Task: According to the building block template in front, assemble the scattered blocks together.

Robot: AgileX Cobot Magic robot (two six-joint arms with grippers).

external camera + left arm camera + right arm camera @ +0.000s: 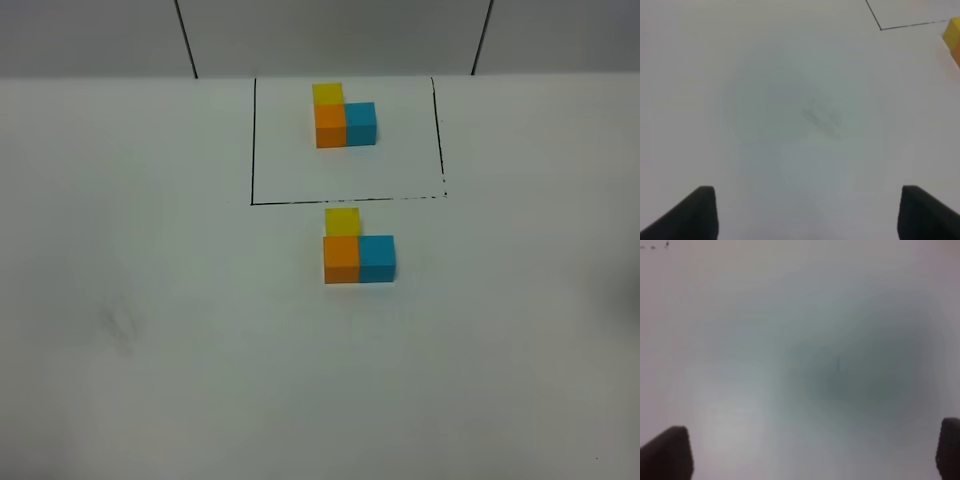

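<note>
The building block template (344, 117) stands inside a black-line rectangle (252, 150) at the back: yellow cube behind orange, blue to the right of orange. In front of the rectangle the loose yellow block (342, 221), orange block (341, 259) and blue block (377, 257) sit together in the same L shape. Neither gripper shows in the high view. My left gripper (807, 215) is open and empty over bare table; the yellow block's edge (952, 32) and a rectangle corner (880, 28) show in its view. My right gripper (812, 452) is open and empty over bare table.
The white table (150, 300) runs to a back edge, with a grey wall (90, 35) with dark seams behind it. A faint smudge (122, 325) marks the table at the left, also in the left wrist view (822, 117).
</note>
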